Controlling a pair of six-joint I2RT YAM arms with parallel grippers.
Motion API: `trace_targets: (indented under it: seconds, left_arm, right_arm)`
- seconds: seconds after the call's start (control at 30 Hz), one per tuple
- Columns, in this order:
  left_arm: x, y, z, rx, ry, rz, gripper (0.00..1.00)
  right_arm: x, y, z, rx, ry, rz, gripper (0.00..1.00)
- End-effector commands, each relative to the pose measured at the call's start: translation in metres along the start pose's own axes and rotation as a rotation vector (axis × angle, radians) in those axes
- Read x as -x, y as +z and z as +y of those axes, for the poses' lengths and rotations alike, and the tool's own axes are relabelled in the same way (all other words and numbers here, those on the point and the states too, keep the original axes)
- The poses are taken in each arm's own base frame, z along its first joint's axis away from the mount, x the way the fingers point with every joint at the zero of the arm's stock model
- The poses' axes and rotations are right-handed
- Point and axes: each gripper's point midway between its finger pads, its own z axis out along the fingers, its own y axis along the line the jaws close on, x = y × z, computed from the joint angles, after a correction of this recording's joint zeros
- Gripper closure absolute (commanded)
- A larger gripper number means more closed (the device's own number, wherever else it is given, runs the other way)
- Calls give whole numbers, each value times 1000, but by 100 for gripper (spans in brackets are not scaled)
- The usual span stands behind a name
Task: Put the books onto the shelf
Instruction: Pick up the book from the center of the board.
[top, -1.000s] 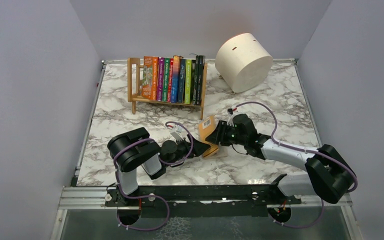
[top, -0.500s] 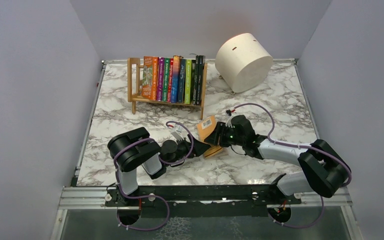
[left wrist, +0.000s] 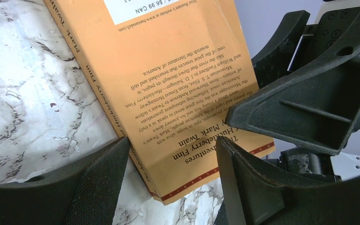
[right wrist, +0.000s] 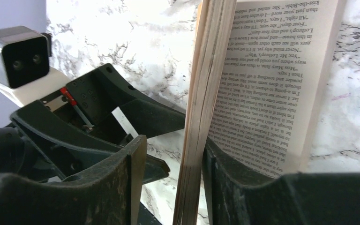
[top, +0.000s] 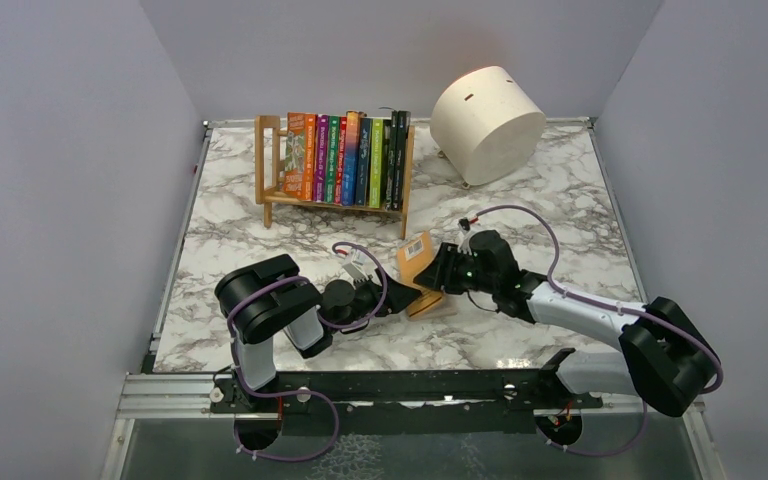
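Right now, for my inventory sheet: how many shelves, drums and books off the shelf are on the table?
Shelf: 1
Drum: 1
Book off the shelf: 1
Total: 3

arms (top: 570,308): blk joints, wht links | cables (top: 508,208): purple | left gripper (left wrist: 171,159), right gripper (right wrist: 172,159): blk

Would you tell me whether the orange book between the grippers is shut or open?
Partly open: on the orange book, a printed page splays away from the page block inside the right gripper.
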Motion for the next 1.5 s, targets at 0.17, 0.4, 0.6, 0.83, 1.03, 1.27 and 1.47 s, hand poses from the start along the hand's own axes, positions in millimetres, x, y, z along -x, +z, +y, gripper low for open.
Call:
trace_targets:
  seconds: [0.17, 0.4, 0.6, 0.83, 1.03, 1.27, 1.47]
  left_arm:
    - [5, 1, -14, -54, 14, -12, 39]
    - [7, -1, -10, -27, 36, -14, 39]
    - [18, -13, -5, 32, 80, -50, 40]
    - [45, -35, -5, 95, 86, -130, 39]
    - [70, -54, -18, 78, 81, -184, 35]
    - [84, -63, -30, 66, 85, -215, 26]
    - [82, -57, -38, 35, 82, -184, 23]
  right_arm:
    - [-4, 2, -12, -43, -10, 1, 67]
    - [-3, 1, -14, -51, -9, -11, 81]
    - [-2, 3, -21, -80, -23, -17, 96]
    - [8, -1, -15, -22, -35, -82, 99]
    - [21, -17, -1, 82, -70, -196, 99]
    - [26, -34, 23, 253, -117, -287, 99]
    - [23, -49, 49, 425, -171, -327, 99]
